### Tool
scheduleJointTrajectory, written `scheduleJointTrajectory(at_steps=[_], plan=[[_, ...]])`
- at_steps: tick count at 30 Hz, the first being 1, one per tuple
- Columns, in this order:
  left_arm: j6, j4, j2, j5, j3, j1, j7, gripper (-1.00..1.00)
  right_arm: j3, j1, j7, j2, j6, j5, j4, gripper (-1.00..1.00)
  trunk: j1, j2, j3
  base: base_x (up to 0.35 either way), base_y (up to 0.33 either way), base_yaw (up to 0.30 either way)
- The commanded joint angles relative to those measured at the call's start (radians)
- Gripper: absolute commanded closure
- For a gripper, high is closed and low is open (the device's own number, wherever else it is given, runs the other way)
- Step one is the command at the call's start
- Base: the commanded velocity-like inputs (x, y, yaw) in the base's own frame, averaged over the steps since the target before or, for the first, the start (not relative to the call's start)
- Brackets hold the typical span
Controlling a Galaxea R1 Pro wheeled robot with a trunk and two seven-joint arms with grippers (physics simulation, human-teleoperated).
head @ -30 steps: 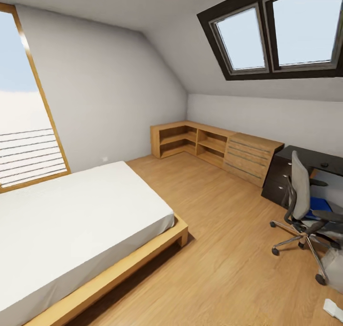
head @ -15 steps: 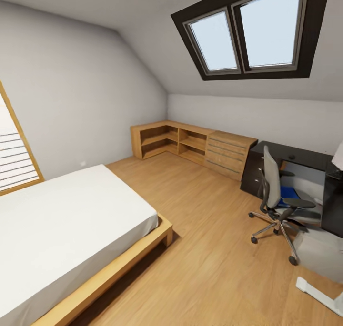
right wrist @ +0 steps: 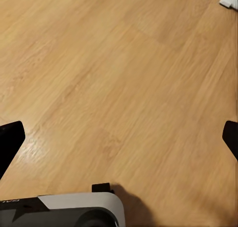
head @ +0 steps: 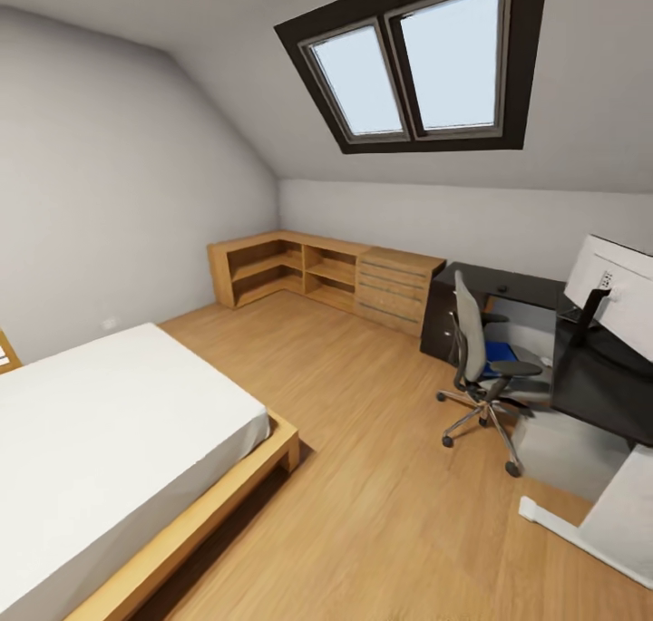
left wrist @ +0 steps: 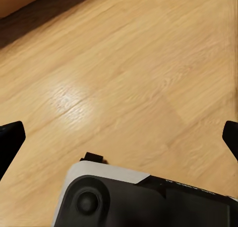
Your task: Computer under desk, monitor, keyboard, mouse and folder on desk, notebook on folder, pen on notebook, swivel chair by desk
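Observation:
The swivel chair (head: 473,344) stands at the right of the head view, its back toward me, facing the desk (head: 517,286). The bright blue folder (head: 500,352) lies on its seat. The desk's black top runs along the far wall and turns toward me at the right. The monitor (head: 621,296) stands on that near part, showing its white back. In the left wrist view my left gripper (left wrist: 119,137) is open over bare wooden floor. My right gripper (right wrist: 119,137) is open over the floor too. The keyboard, notebook and pen are not visible.
A white bed on a wooden frame (head: 109,440) fills the left foreground. Light wooden low cabinets (head: 326,275) line the far corner. A pale grey box (head: 562,444) sits on the floor under the desk, beside the desk's white leg (head: 567,526). Open wooden floor (head: 381,476) lies between bed and chair.
The whole head view has swung to the right: the tall window has almost left the picture, and the monitor and the near part of the desk have come into it. Nothing in the room has moved.

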Motion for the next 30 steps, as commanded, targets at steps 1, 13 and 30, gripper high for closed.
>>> scheduleJointTrajectory(at_steps=[1,13,30], plan=[[-0.002,-0.001,0.0,0.004,0.0,0.0,-0.001,-1.0,-0.004,0.0,0.002,0.0,-0.002,0.0,-0.001,-1.0,0.0,-0.001,-0.001,0.0,0.0,-0.282],[-0.002,-0.001,0.0,0.004,0.0,0.0,-0.001,-1.0,-0.004,0.0,0.002,0.0,-0.002,0.0,0.001,-1.0,0.0,-0.001,-0.001,0.0,0.0,-0.282],[-0.002,-0.001,0.0,0.004,0.0,0.0,-0.001,-1.0,-0.004,0.0,0.002,0.0,-0.002,0.0,0.001,-1.0,0.0,-0.001,-0.001,0.0,0.0,-0.282]])
